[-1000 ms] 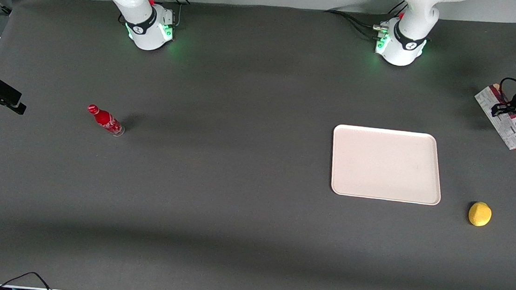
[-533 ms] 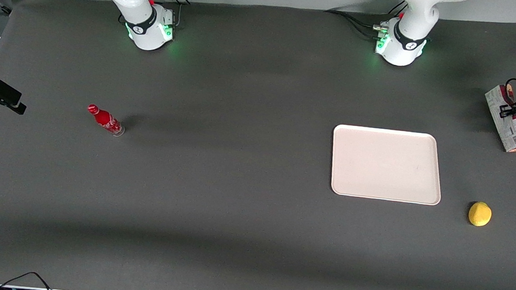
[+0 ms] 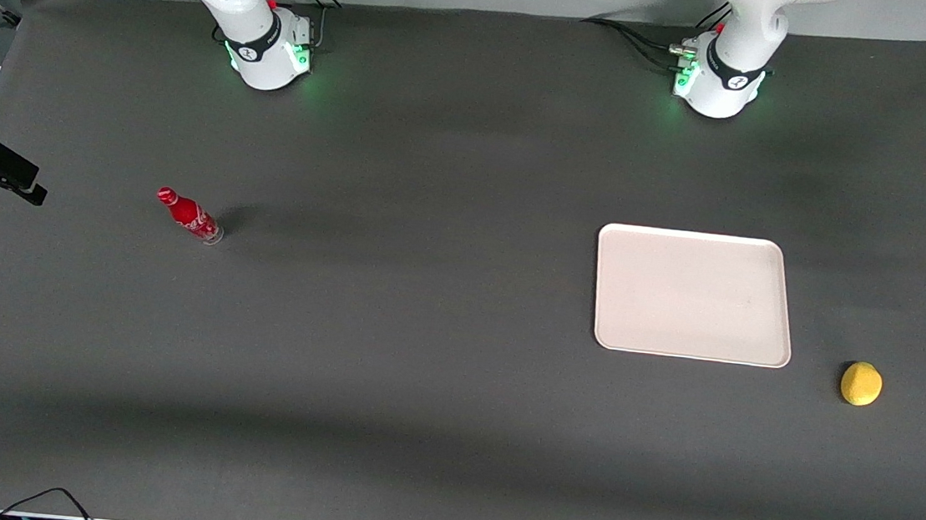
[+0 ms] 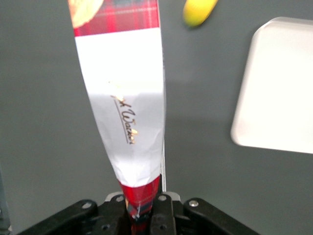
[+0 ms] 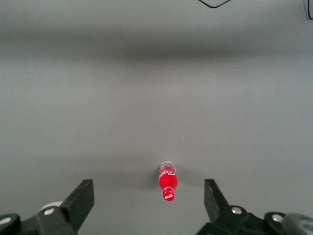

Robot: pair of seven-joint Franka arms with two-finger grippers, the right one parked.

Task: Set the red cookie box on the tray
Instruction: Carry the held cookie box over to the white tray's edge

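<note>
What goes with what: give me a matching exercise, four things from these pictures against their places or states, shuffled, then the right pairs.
Things:
1. red cookie box
2. tray
3. lemon
4. red bottle

Places or states:
A. standing toward the parked arm's end of the table
B. clamped at one end in the gripper, lifted off the table
C. flat on the table with nothing on it
D. on the table beside the tray, nearer the front camera

Pairs: 1-B, 2-C, 3-D, 4-A
</note>
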